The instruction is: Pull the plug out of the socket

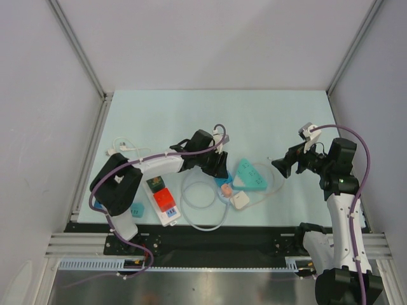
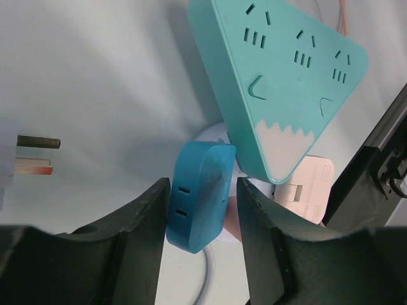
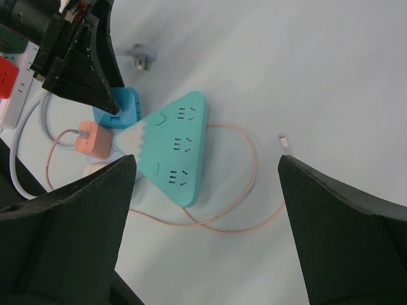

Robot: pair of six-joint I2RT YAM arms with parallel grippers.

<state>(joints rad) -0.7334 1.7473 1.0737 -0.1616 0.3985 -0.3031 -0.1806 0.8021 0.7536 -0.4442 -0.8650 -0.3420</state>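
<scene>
Plug (image 2: 198, 194) underside hidden; left gripper (image 2: 203, 190) flanks it, pinch unclear. Long axis along fingers (image 2: 146, 216), toward socket (image 2: 280, 82). Right gripper (image 3: 206, 160) spread.

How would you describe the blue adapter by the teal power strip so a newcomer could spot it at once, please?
Find the teal triangular power strip near the middle of the table. At its white-patterned corner sits a rounded blue adapter, between the fingers of the left gripper. Unlike the pink charger beside it, it is blue with slots on its side.
</scene>
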